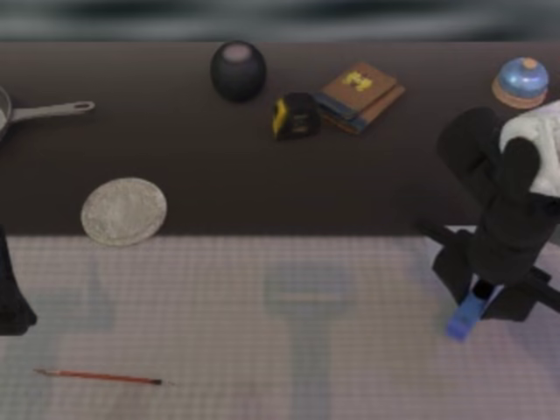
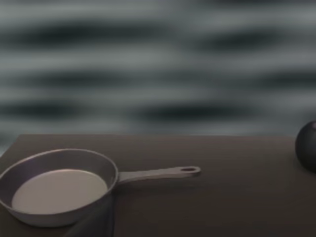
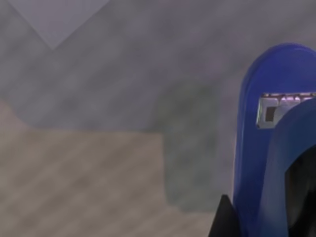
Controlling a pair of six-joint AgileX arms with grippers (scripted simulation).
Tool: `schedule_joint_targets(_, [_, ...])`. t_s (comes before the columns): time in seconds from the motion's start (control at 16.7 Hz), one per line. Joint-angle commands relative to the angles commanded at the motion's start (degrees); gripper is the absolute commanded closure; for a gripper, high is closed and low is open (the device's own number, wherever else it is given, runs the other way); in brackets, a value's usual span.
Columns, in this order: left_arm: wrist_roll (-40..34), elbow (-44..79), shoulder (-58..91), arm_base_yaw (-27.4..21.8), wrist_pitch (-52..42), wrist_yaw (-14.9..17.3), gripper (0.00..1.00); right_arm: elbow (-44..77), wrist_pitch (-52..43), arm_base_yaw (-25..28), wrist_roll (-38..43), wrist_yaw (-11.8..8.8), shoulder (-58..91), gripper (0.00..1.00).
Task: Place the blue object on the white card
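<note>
The blue object [image 1: 467, 315] is bright blue, with a silvery inset in the right wrist view. The surface [image 1: 262, 175] is dark brown far off and pale lilac with a fine grid near. The plate [image 1: 123, 211] is mottled silver, the pencil [image 1: 98, 377] red, the bell [image 1: 521, 82] blue-domed on orange.

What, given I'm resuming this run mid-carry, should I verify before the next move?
1. Blue object held in the right gripper: ok, at the table's right side.
2. White card located: cannot tell; no view shows it clearly.
3. Left arm out of the way: ok, parked at the left edge.
4. Pencil and silvery plate away from the right gripper: ok, both far left.
</note>
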Motion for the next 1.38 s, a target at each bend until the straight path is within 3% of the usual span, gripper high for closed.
schedule_joint_targets(0.36, [0.0,0.0,0.0,0.0,0.0,0.0,0.00,7.2,-13.2,0.3,-0.5,0.0,-6.1,1.00])
schedule_joint_targets(0.84, [0.0,0.0,0.0,0.0,0.0,0.0,0.00,9.6,-14.6,-0.4,1.7,0.0,-4.8,1.00])
schedule_joint_targets(1.02, [0.0,0.0,0.0,0.0,0.0,0.0,0.00,15.8,-17.2,-2.1,9.3,0.0,-0.5,1.00])
schedule_joint_targets(1.38, [0.0,0.0,0.0,0.0,0.0,0.0,0.00,31.7,-23.6,-7.0,33.9,0.0,9.9,1.00])
